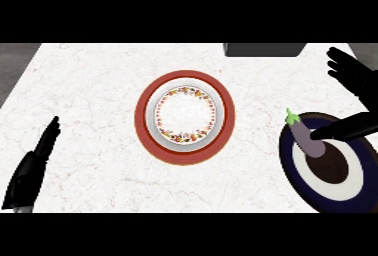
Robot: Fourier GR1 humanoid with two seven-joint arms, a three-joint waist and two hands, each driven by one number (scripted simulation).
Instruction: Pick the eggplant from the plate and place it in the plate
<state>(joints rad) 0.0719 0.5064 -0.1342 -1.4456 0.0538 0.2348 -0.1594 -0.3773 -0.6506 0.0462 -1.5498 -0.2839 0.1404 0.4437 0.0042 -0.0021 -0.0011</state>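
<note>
From the head view, a white marbled counter (88, 90) filled the frame. Near its middle sat a red-rimmed plate (184, 117), its white centre ringed by a small floral border. At the right edge lay a dark navy plate (359, 172) with a white band and a dark brown centre, partly cut off by the frame.

The eggplant (306, 136), purple with a green stem pointing up and left, lay on the upper left part of the navy plate, its stem end reaching over the rim.

The right hand (353, 80) came in from the right, fingers spread and fairly straight above the navy plate, while its thumb stretched leftward and touched the eggplant's right side. The fingers were not curled round the eggplant, so the hand was open and gripped nothing.

The left hand (33, 167) rested at the lower left of the counter, fingers straight and together, pointing up, holding nothing, well apart from both plates.

A dark grey box (264, 49) sat at the counter's far edge, upper right
</note>
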